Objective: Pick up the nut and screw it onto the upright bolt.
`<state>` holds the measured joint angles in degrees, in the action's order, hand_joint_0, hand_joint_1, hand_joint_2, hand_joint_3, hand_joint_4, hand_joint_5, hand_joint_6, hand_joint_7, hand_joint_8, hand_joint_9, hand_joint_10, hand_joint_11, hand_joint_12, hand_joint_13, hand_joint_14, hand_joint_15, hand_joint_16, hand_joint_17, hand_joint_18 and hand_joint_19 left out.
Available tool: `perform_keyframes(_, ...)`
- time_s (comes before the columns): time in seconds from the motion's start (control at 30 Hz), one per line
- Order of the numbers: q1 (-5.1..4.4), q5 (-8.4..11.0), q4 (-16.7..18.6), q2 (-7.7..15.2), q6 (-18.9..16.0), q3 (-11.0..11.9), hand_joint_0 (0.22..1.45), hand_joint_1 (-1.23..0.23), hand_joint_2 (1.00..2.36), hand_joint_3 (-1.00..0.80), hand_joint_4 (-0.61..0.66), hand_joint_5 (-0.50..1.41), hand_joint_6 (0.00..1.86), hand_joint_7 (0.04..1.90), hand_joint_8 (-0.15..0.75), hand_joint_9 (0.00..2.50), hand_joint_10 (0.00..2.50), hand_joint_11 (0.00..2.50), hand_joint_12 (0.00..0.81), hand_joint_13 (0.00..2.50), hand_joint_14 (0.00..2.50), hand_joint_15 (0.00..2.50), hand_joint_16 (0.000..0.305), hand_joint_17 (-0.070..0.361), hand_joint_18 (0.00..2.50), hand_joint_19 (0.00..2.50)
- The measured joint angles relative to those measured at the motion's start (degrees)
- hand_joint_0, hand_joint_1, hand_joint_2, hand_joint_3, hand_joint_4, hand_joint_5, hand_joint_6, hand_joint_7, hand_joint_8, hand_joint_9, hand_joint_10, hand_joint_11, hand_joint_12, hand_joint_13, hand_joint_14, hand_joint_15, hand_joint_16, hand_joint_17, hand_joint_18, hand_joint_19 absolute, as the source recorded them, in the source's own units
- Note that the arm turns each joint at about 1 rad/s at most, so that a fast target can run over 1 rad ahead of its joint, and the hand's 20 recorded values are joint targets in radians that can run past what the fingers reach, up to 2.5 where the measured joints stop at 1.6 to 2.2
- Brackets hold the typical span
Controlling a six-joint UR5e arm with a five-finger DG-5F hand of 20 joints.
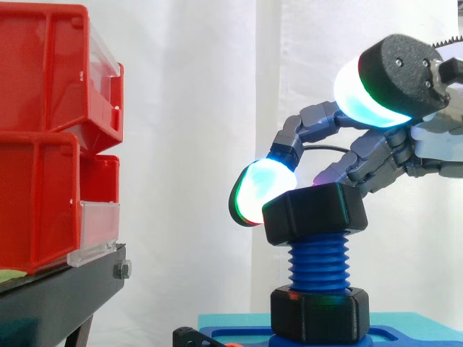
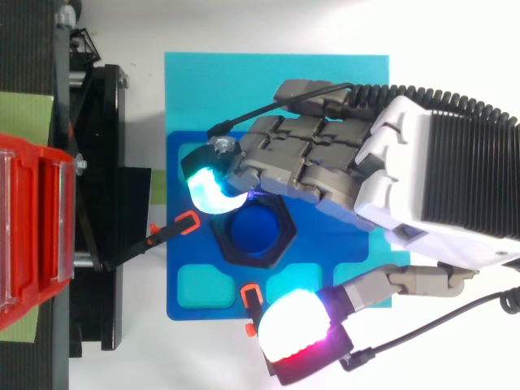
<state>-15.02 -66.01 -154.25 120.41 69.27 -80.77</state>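
A blue threaded bolt (image 1: 318, 264) stands upright on a blue base plate (image 2: 187, 284). A black hex nut (image 1: 315, 213) sits on the bolt's top threads, and the bolt's blue end shows through the nut (image 2: 280, 244) from above. My hand (image 2: 325, 162) reaches in from the right over the nut with its fingers curled down round it. One glowing fingertip (image 1: 257, 191) presses against the nut's left side. The thumb pad (image 2: 296, 329) stays off the nut, raised on the near side. A second black hex piece (image 1: 318, 314) rings the bolt's foot.
Stacked red bins (image 1: 43, 144) rest on a black stand (image 1: 58, 296) to the left of the bolt. The base plate lies on a cyan mat (image 2: 276, 77). Small orange clips (image 2: 187, 223) sit near the nut on the plate.
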Motion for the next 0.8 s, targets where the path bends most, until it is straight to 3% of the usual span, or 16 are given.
perform_keyframes(0.8,1.60,-2.00,-1.24,-0.01,0.11,-0.01,0.47,-0.25,1.00,-0.50,0.24,-0.03,0.50,1.46,0.381,0.83,0.00,0.00,0.414,0.78,0.00,0.00,0.061,0.136,0.64,0.00)
